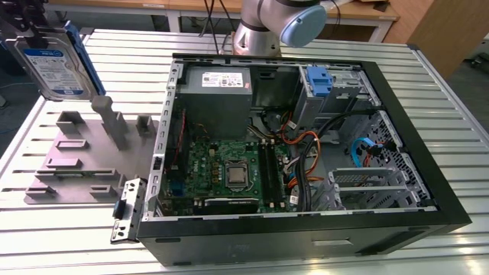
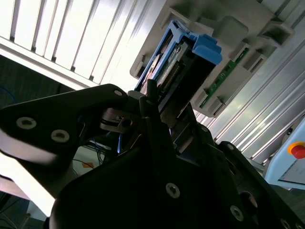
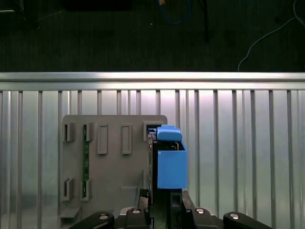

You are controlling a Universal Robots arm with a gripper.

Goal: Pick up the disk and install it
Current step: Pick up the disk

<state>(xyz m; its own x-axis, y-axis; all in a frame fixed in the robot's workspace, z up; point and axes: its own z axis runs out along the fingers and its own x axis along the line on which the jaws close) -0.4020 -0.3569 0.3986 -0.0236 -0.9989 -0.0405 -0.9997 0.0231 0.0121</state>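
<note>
Clamped in black gripper (image 3: 161, 199), upright at ten o'clock in exterior view: flat silver metal disk (image 1: 54, 66), blue plastic-framed. Pick-up apparently done; likely needs squaring to black computer case (image 1: 267, 243) toward four o'clock.

White-and-blue label on disk (image 1: 52, 64), white sticker on power supply (image 1: 219, 86), neither readable

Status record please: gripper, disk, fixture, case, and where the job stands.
gripper: shut on the disk
disk: held upright, lifted above the grey fixture plate, outside the case
computer case: open, lying on the slatted table
inside case: blue carrier at the far end, to the exterior view's right of the power supply
task state: disk picked up, not yet installed
</note>
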